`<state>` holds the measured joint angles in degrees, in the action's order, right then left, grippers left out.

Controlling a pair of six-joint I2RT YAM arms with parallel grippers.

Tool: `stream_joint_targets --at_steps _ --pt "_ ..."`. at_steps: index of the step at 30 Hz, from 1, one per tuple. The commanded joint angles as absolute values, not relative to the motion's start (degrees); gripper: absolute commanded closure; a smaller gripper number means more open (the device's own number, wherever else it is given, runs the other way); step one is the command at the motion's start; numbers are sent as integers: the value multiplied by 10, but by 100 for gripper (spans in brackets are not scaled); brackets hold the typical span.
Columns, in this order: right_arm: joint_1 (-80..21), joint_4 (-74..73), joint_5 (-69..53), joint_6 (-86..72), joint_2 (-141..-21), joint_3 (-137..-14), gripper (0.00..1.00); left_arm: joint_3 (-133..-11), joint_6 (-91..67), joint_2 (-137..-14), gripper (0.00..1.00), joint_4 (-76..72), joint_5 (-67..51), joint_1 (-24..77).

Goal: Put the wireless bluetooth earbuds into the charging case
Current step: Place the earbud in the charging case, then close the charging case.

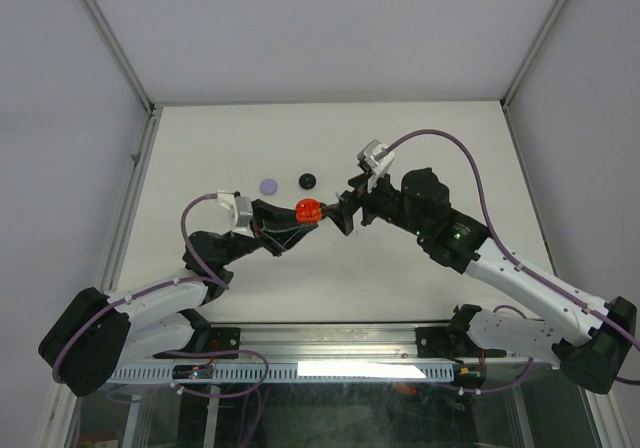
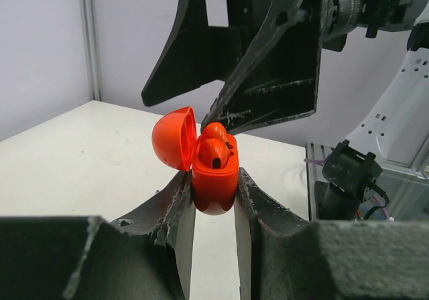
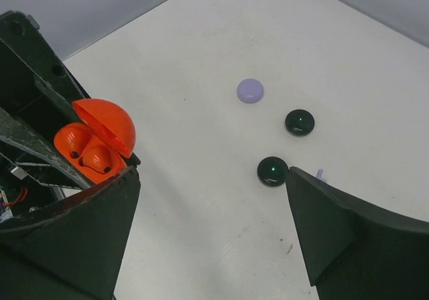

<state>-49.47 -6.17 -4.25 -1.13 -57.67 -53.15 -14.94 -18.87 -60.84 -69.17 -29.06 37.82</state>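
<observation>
Two red earbuds (image 2: 215, 151) sat side by side in the wells of a red charging case (image 2: 214, 187), whose domed lid (image 2: 173, 139) stood hinged open to one side. The left gripper (image 2: 212, 199) was closed on the lower body of the case, one finger on each flank, holding it upright above the desk (image 1: 200, 148). The right gripper (image 3: 213, 176) hung just beside the case with its jaws spread wide and nothing between them; whether a finger touched the case could not be told. On the desk beyond lay a lilac round case (image 3: 250, 90) and two black round cases (image 3: 299, 122), all closed and apart from each other.
</observation>
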Motion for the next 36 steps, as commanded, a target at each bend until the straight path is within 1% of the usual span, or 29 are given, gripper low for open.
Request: stream_joint_targets --at_steps 1,4,8,13,15,18,22,29,36 --pt "-485 -69 -102 -13 -579 -562 7 -148 -187 -590 100 -722 -310 378" --pt "-461 -78 -166 -29 -576 -575 5 -147 -174 -587 100 -702 -307 379" --pt "-433 -84 -311 -63 -595 -598 5 -146 -166 -585 100 -689 -308 379" --pt "-412 -44 -444 -132 -641 -616 5 -159 -166 -592 100 -688 -323 379" --pt "-412 -26 -475 -160 -662 -623 4 -167 -166 -602 100 -690 -331 379" --pt "-412 -33 -500 -178 -697 -641 5 -179 -172 -618 100 -699 -341 379" --pt "-412 -17 -542 -195 -714 -642 9 -183 -179 -629 100 -704 -335 378" --pt "-394 16 -564 -203 -691 -624 12 -179 -207 -637 100 -670 -309 379" --pt "-374 44 -580 -193 -669 -598 14 -169 -269 -646 100 -634 -282 379"
